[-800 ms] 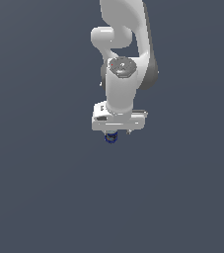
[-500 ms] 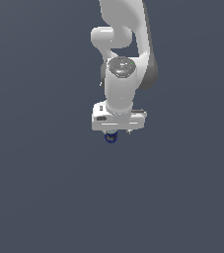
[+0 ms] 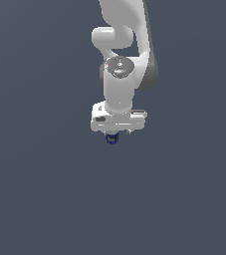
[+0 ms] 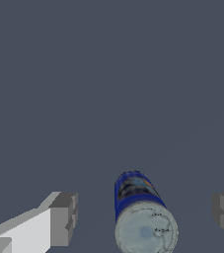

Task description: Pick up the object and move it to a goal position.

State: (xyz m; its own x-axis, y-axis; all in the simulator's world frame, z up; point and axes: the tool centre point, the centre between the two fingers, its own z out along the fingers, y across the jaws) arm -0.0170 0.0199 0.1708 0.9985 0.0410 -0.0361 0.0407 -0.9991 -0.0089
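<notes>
Seen from the wrist, the can stands upright between the pads of the gripper, which is spread wide and touches neither side. In the exterior view, at frame centre, the can peeks below the gripper; the can has not shifted since earlier, so closing looks next.

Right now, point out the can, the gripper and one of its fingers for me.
can (image 4: 144, 228): wrist view, on its pale top face.
gripper (image 4: 144, 217): wrist view, midway between the fingertips.
finger (image 4: 64, 218): wrist view, on its grey pad.
</notes>
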